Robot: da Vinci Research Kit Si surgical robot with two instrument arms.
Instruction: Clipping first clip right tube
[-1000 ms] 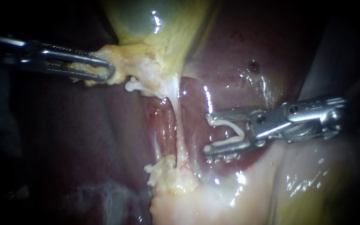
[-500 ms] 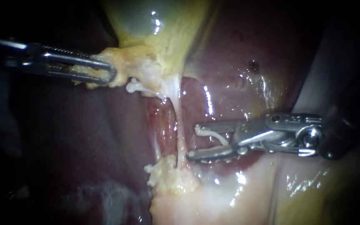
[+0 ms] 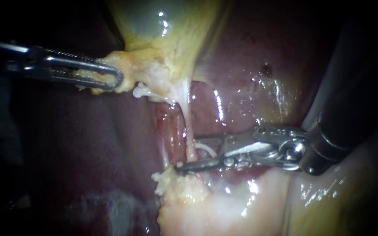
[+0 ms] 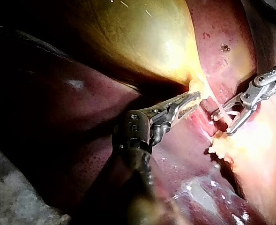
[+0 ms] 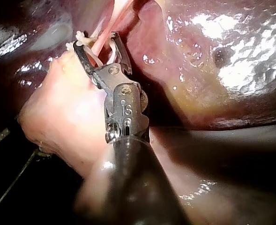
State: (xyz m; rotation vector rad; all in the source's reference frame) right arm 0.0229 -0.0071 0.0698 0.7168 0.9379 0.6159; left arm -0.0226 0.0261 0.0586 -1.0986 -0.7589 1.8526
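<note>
The right tube (image 3: 189, 131) is a thin pale strand running from the gallbladder (image 3: 162, 26) down to a fatty lump (image 3: 180, 185). My right instrument (image 3: 188, 154) holds a white clip (image 3: 207, 150) between jaws that stand wide apart and straddle the tube low down. The right wrist view shows the tube (image 5: 105, 30) passing between the clip's legs (image 5: 85, 42) in those jaws (image 5: 98, 47). My left instrument (image 3: 112, 78) is shut on yellow-white tissue (image 3: 127, 70) at the gallbladder's neck, holding it leftward. The same grip (image 4: 189, 100) shows in the left wrist view.
Dark red liver (image 3: 88, 144) lies behind and on both sides of the tube. A fainter second strand (image 3: 167, 150) runs just left of the clipped one. A short white stub (image 3: 140, 90) sticks out below the neck tissue. Pale tissue (image 3: 241, 205) fills the lower right.
My right instrument has moved left and slightly down, from right of the tube to having its clip-bearing jaws around it. The left instrument and its held tissue have stayed put.
</note>
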